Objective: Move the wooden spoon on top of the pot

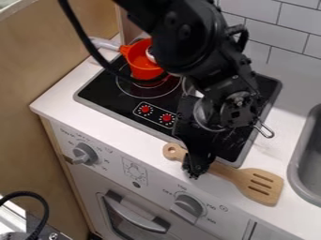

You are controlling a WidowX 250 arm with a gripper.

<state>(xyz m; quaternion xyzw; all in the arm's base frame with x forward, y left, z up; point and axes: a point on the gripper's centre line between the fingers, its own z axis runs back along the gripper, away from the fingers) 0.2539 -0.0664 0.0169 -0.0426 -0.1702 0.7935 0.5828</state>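
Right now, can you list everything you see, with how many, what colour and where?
wooden spoon: one, light brown, slotted, counter's front
pot: one, orange-red, stovetop's back left
metal pan: one, silver, stovetop's right side, partly hidden
stovetop: one, black, set in counter
small dials: two, red, stovetop's front
large knobs: two, grey, front panel
oven handle: one, grey, oven door
sink: one, grey, right edge
counter: one, white, around stovetop
wall tiles: several, white, upper right
arm: one, black, from top
pincer: one, black, at spoon's handle
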